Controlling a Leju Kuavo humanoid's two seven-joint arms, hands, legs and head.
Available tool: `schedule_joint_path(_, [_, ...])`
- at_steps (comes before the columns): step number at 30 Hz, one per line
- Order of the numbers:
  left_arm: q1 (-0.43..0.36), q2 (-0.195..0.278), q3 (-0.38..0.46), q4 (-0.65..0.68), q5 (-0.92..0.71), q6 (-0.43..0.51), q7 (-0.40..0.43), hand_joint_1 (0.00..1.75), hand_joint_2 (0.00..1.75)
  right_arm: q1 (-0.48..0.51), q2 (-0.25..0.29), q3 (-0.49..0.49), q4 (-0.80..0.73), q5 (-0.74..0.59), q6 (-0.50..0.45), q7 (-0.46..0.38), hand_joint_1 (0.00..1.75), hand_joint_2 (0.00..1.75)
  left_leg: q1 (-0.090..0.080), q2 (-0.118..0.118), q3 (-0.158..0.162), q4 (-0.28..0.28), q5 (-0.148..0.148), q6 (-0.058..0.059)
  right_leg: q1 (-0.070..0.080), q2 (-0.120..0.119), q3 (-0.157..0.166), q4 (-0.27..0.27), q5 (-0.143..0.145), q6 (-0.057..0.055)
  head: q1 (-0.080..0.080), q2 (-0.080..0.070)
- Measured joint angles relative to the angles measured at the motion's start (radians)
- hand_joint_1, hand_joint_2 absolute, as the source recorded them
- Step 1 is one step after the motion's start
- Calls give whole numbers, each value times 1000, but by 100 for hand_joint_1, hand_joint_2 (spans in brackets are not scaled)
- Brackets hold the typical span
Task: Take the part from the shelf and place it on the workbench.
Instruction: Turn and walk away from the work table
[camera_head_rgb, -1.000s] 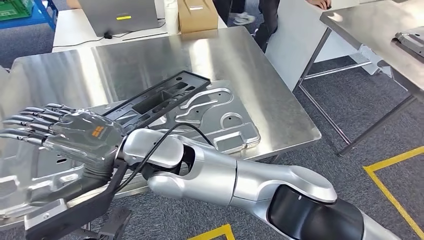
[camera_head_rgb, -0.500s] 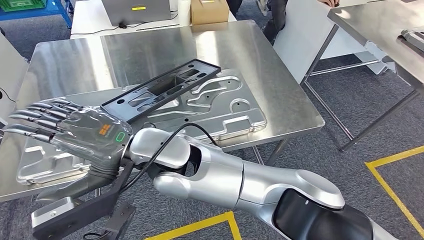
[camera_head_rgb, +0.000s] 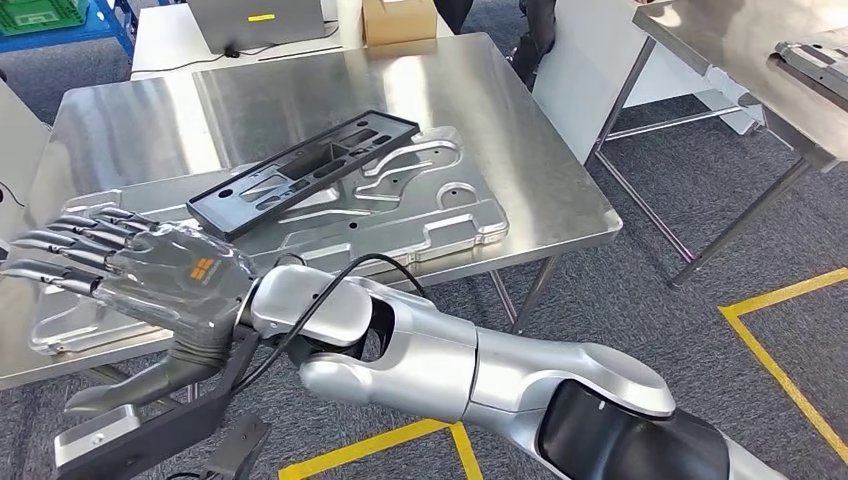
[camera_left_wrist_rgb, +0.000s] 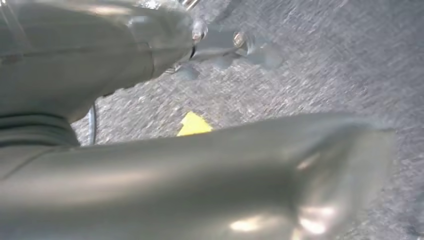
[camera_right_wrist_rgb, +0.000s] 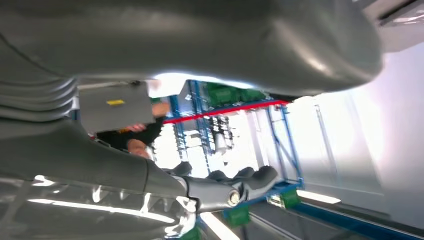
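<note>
A large silver pressed-metal part (camera_head_rgb: 400, 225) lies flat on the steel workbench (camera_head_rgb: 300, 90). A black plastic frame (camera_head_rgb: 300, 172) rests on top of it. My right arm crosses from the lower right. My right hand (camera_head_rgb: 150, 275) hovers over the part's near-left end, its fingers (camera_head_rgb: 60, 245) stretched out and apart and its thumb (camera_head_rgb: 130, 385) hanging below the bench edge, holding nothing. In the right wrist view its dark fingers (camera_right_wrist_rgb: 235, 182) also hold nothing. In the blurred left wrist view my left hand (camera_left_wrist_rgb: 150, 175) hangs over grey carpet, thumb apart from the fingers (camera_left_wrist_rgb: 240, 47).
A second steel table (camera_head_rgb: 740, 50) stands at the right with another metal part (camera_head_rgb: 815, 50) on it. Behind the workbench a white table carries a laptop (camera_head_rgb: 255, 15) and a cardboard box (camera_head_rgb: 398, 18). Yellow tape (camera_head_rgb: 780, 340) marks the carpet.
The camera has moved, so more of the workbench shows and it sits higher in the picture. My right hand has barely moved and is still over the silver part's near-left end.
</note>
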Motion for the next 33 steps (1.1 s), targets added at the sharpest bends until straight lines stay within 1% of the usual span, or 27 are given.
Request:
schedule_joint_path(2, [1,0,-3,0,0,0,-1,0,0,3,0,-5,0,9,1,-3,0,0,1,-2,-7,-1,7,9,1,1,-6,4,3,6,1,0])
schedule_joint_path(3, [0,0,-4,-1,1,0,-2,0,0,3,0,-8,0,14,2,-3,0,0,4,-3,-9,-1,10,16,-1,2,-10,9,-2,11,2,0])
schedule_joint_path(4, [0,0,-6,-2,2,0,-2,0,0,4,0,-12,0,20,2,-3,0,0,6,-2,-12,-2,14,22,-3,3,-18,27,-18,18,4,0])
schedule_joint_path(5, [-1,0,-8,-2,3,0,-2,0,0,4,0,-15,0,25,3,-2,0,0,9,-2,-16,-3,17,28,-7,3,-35,67,-45,25,7,0])
schedule_joint_path(7, [0,1,-12,-4,4,0,-3,0,0,4,-2,-22,0,35,2,4,0,0,12,0,-25,-3,23,34,-16,3,-91,199,-114,35,15,0])
schedule_joint_path(8, [0,1,-14,-4,4,0,-3,0,0,5,-4,-25,1,39,2,9,0,0,13,1,-29,-3,26,34,-21,3,-116,259,-137,38,18,0])
schedule_joint_path(9, [0,1,-15,-4,4,0,-3,0,0,6,-6,-27,2,44,1,14,0,0,15,1,-32,-3,28,33,-25,3,-127,290,-142,41,20,0])
schedule_joint_path(10, [0,2,-17,-4,4,0,-3,0,0,6,-7,-31,3,48,0,18,0,0,16,2,-33,-3,29,32,-28,3,-118,280,-129,43,22,0])
schedule_joint_path(11, [0,2,-17,-4,4,0,-3,0,0,5,-9,-34,4,51,-1,22,0,0,18,2,-34,-3,30,30,-31,3,-89,231,-100,44,24,0])
schedule_joint_path(12, [0,2,-18,-4,4,0,-3,0,0,3,-9,-38,6,55,-3,25,0,0,20,1,-33,-3,31,29,-33,3,-49,158,-65,45,26,0])
schedule_joint_path(13, [-1,2,-19,-4,4,0,-3,0,0,1,-10,-44,9,57,-5,28,0,0,21,1,-34,-3,32,25,-33,3,-13,88,-40,45,29,0])
schedule_joint_path(14, [-2,3,-19,-5,4,0,-3,0,0,-2,-10,-50,11,60,-9,31,0,0,20,0,-37,-3,34,20,-32,4,13,36,-26,46,31,0])
schedule_joint_path(15, [-2,4,-20,-5,3,0,-2,0,0,-4,-10,-55,15,62,-14,33,0,0,20,-1,-40,-4,37,14,-29,5,23,9,-23,46,32,0])
schedule_joint_path(16, [-2,5,-21,-6,2,0,-1,0,0,-5,-11,-60,21,63,-21,35,0,0,19,-1,-43,-7,41,6,-25,5,23,3,-27,46,32,0])
schedule_joint_path(17, [-2,5,-23,-6,0,-1,1,0,0,-5,-12,-63,25,65,-28,37,0,0,20,-1,-43,-12,45,-1,-24,6,20,1,-25,42,32,0])
schedule_joint_path(18, [-1,7,-24,-6,-2,-2,4,0,0,-5,-12,-65,30,67,-36,39,0,0,21,-1,-44,-13,44,-7,-25,6,19,-2,-21,37,30,0])
schedule_joint_path(19, [-1,9,-27,-6,-5,-2,8,0,0,-5,-11,-67,35,69,-44,39,0,0,21,0,-48,-3,35,-10,-27,5,19,-6,-18,30,26,0])
schedule_joint_path(20, [-1,13,-31,-6,-10,-2,12,0,0,-6,-11,-71,38,70,-51,39,0,0,20,0,-59,25,14,-11,-28,4,19,-9,-14,23,20,0])
schedule_joint_path(21, [-1,19,-36,-6,-14,-1,17,0,0,-6,-10,-75,41,71,-58,39,0,0,18,0,-81,78,-17,-10,-28,3,18,-11,-12,16,13,0])
schedule_joint_path(23, [-1,37,-45,-6,-21,0,26,0,0,-5,-10,-82,48,74,-70,37,0,0,10,0,-135,212,-77,-8,-21,2,16,-10,-9,7,2,0])
schedule_joint_path(24, [-2,49,-48,-6,-22,0,28,0,0,-5,-10,-84,50,78,-74,37,0,0,6,0,-152,257,-89,-7,-18,3,14,-10,-8,4,0,0])
schedule_joint_path(25, [-3,63,-49,-7,-22,-1,29,0,0,-5,-10,-86,51,82,-77,38,0,0,2,-1,-152,262,-82,-5,-16,4,14,-9,-7,3,0,0])
schedule_joint_path(26, [-6,79,-49,-9,-21,-2,29,0,0,-6,-10,-88,51,84,-80,42,0,0,0,-1,-133,229,-58,-3,-14,5,14,-7,-7,3,-1,0])
schedule_joint_path(28, [-18,109,-50,-14,-15,-2,30,0,0,-14,-8,-92,43,81,-85,57,0,0,-4,1,-69,98,1,0,-11,6,11,0,-9,4,-4,0])
schedule_joint_path(29, [-26,123,-49,-16,-8,-1,32,0,0,-19,-7,-95,37,76,-89,65,0,0,-5,1,-44,44,19,2,-9,7,7,6,-10,6,-5,0])
schedule_joint_path(30, [-34,135,-48,-19,2,0,36,0,0,-24,-6,-97,30,69,-92,71,0,0,-6,0,-31,10,27,4,-7,6,3,9,-10,7,-6,0])
schedule_joint_path(33, [-45,169,-38,-25,43,-10,46,0,0,-33,-4,-99,9,47,-100,86,0,0,-5,-2,-33,-3,29,14,-5,6,-5,11,-8,14,-5,0])
